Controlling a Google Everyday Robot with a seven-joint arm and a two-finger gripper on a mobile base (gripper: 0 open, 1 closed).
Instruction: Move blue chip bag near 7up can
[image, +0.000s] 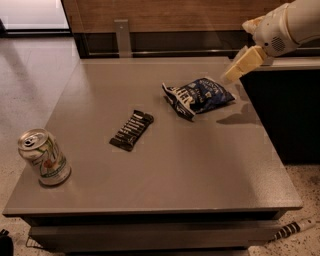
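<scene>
The blue chip bag (198, 96), crumpled dark blue foil with white lettering, lies on the right far part of the grey table (165, 160). The 7up can (44, 157) stands upright at the table's front left corner, far from the bag. My gripper (241, 65) hangs above the table's far right edge, just right of and above the bag, not touching it. It holds nothing.
A slim black bar wrapper with white stripes (131, 130) lies mid-table between bag and can. A wooden wall and a metal post (123, 37) stand behind the table. A dark cabinet (295, 110) is on the right. A striped object (291, 229) lies on the floor at front right.
</scene>
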